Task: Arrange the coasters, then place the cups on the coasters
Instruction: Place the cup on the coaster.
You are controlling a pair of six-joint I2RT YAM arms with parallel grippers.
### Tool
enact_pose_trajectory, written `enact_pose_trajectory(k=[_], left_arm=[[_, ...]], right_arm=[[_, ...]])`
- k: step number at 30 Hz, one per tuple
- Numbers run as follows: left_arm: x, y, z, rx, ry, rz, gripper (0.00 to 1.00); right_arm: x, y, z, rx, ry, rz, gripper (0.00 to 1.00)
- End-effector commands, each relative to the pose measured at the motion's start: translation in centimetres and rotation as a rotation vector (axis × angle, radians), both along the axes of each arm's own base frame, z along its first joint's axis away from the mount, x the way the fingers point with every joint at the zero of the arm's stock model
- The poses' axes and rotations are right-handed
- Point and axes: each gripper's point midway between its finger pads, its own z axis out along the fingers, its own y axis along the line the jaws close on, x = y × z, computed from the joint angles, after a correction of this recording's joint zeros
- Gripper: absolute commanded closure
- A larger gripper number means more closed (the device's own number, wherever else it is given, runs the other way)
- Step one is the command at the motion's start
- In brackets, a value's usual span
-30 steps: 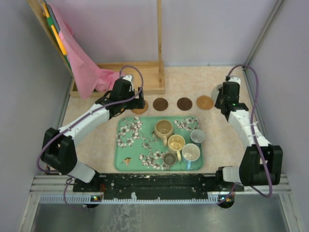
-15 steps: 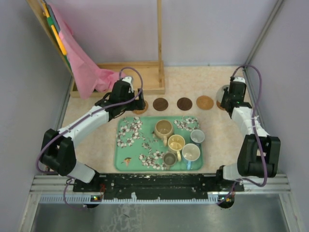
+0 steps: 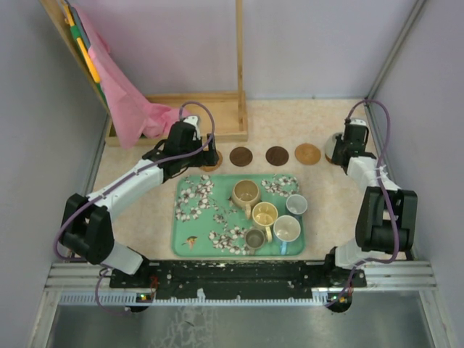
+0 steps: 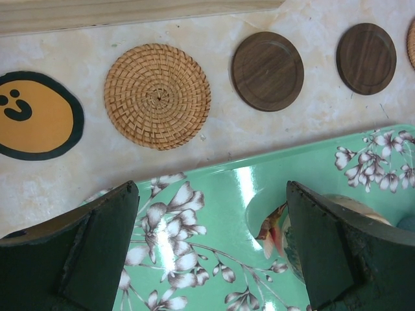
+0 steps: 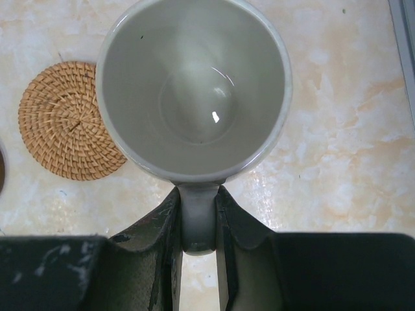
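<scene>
A green floral tray (image 3: 199,226) is being carried by the table (image 3: 333,210), and five cups (image 3: 264,214), apparently empty, are being held in it. The left claw (image 4: 207,246) is being held spread wide over the tray's far edge, probably for a cup pick. An empty grey cup (image 5: 194,91) is being gripped by its handle in the clenched right claw (image 5: 198,240), just beside a woven coaster (image 5: 68,120), seemingly for placing. Coasters (image 3: 241,156) are being lined up beyond the tray.

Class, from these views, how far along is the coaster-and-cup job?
Done: coasters lie in a row beyond the tray. In hand: the right gripper holds a grey cup by its handle, beside a woven coaster. Left: five cups on the tray need placing.
</scene>
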Motion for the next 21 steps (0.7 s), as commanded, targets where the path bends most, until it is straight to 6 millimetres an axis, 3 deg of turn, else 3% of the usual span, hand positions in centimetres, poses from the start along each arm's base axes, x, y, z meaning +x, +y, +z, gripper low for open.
enact_pose_trajectory(k=[1,21], left_arm=[[-0.2,-0.3,1.8,-0.029,-0.048,-0.013,0.00],[-0.2,-0.2,1.1,-0.023,-0.039,-0.014,0.00]], right_arm=[[5.0,-1.5,6.7,-0.052,-0.249,-0.004,1.00],[5.9,-2.6,5.5,-0.045,-0.249,-0.028,1.00]])
